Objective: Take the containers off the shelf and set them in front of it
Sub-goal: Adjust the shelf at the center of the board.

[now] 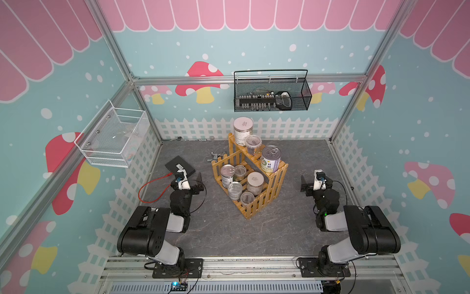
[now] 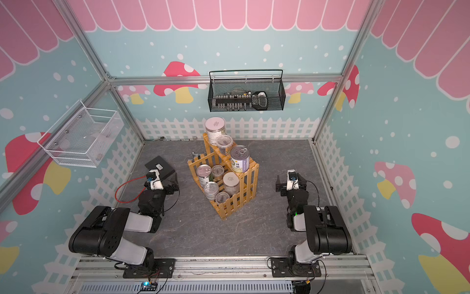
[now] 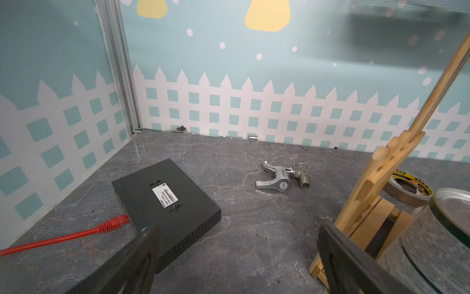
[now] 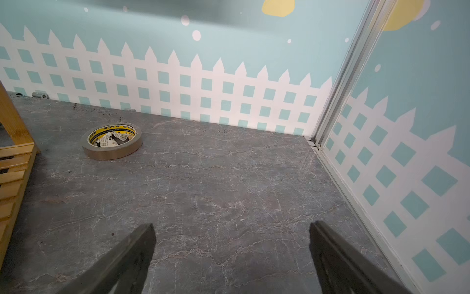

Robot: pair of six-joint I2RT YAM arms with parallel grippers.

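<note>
We see the left pincer (image 3: 236,231) with its jaws spread wide and nothing between them. It hangs low over the bench (image 1: 229,236), with the black box (image 3: 165,201) and its red cable (image 3: 63,238) to its left and the shelf (image 1: 278,175) to its right. In both top views it is apart from the shelf. The right pincer (image 4: 232,229) is just as wide and just as empty. It sits over bare bench to the right of the shelf, well apart from it. A roll of tape (image 4: 112,142) lies by the shelf's far side, and a metal tap (image 3: 279,178) lies far left of the shelf.

The shelf stands mid-bench at a slant. Its long axis runs from far left to near right, and its lower step faces near left, toward the left arm.

All eight containers are on the shelf, each upright.
- **Upper step, far to near:** we count a tall white-lidded jar (image 1: 243,128), a far clear jar (image 1: 253,142) and a purple-labelled tin (image 1: 270,159).
- **Lower step:**
  - a silver tin (image 1: 227,174), with a middle clear jar (image 1: 239,171) just beside it
  - a second white-lidded jar (image 1: 255,182)
  - a clear-lidded tin (image 1: 234,189)
  - a near clear jar (image 1: 247,198), nearest to us
</note>
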